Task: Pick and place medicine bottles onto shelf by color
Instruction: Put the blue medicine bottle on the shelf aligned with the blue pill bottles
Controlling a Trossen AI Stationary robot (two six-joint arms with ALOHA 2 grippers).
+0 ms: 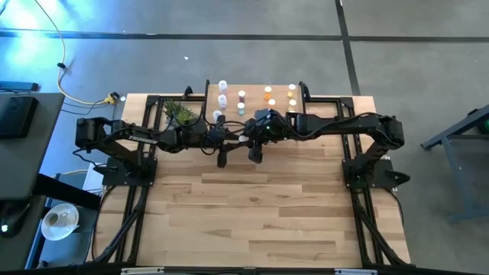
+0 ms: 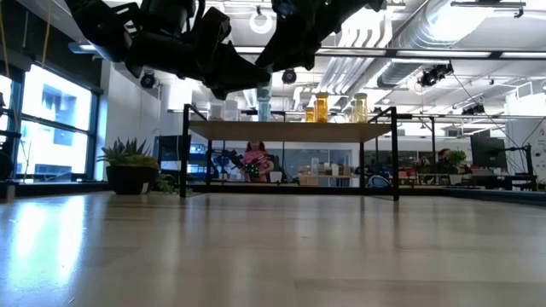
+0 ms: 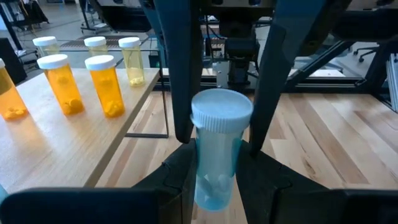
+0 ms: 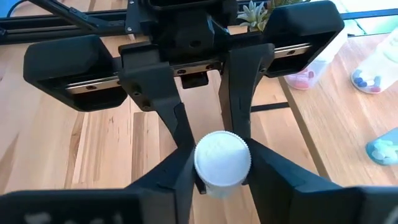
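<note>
We see a small translucent teal-blue medicine bottle with a white ribbed cap [image 3: 217, 155], upright between both hands above the wood-plank tabletop [image 1: 267, 214]. The left hand [image 3: 214, 165] is clamped tight on its body, while the right hand [image 4: 221, 171] flanks its cap; whether that one grips we cannot tell. Beyond stands the low light-wood shelf on black legs [image 1: 256, 95], carrying orange bottles [image 3: 106, 84].

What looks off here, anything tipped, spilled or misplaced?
Nothing spilled or tipped. One oddity: the teal bottle is in mid-air beside the shelf, left gripper shut on its body, right gripper around its white cap too, like a handover. The orange bottles on the shelf stand upright.
</note>
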